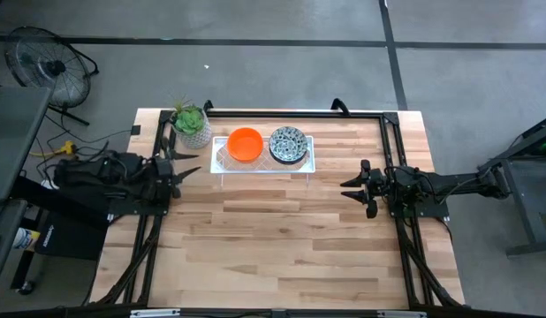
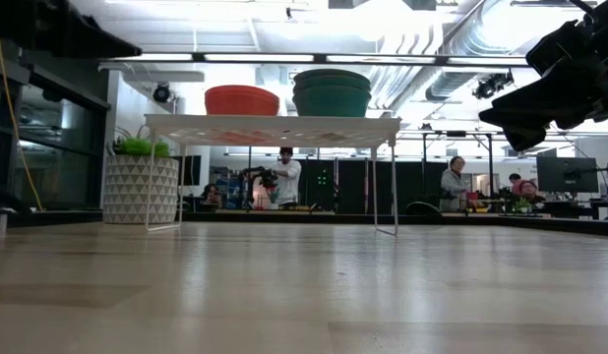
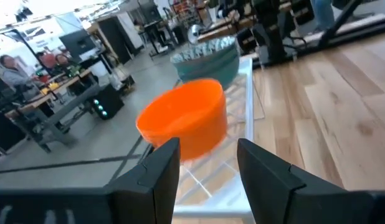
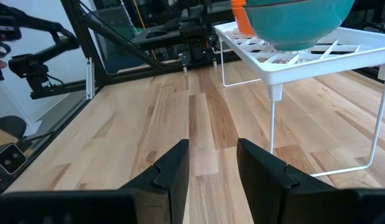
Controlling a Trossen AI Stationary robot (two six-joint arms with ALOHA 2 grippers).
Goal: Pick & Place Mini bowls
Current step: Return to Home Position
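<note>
On a white wire rack (image 1: 262,164) at the table's far side stand an orange mini bowl (image 1: 246,144) and, to its right, a bowl with a dark blue-green pattern (image 1: 288,144). The low view shows the orange one (image 2: 242,99) and a teal-sided stack (image 2: 332,92) resting bottom-down on the rack top (image 2: 273,128). My left gripper (image 1: 189,165) is open and level, just left of the rack. In its wrist view (image 3: 208,148) the orange bowl (image 3: 186,118) stands ahead, untouched. My right gripper (image 1: 350,189) is open at the table's right, holding nothing (image 4: 212,152).
A green plant in a white pot (image 1: 192,125) stands at the far left, close to my left arm and the rack's left end. The rack's thin legs (image 4: 272,118) stand on the wood. Bare tabletop (image 1: 282,238) stretches from the rack to the near edge. People are in the room beyond.
</note>
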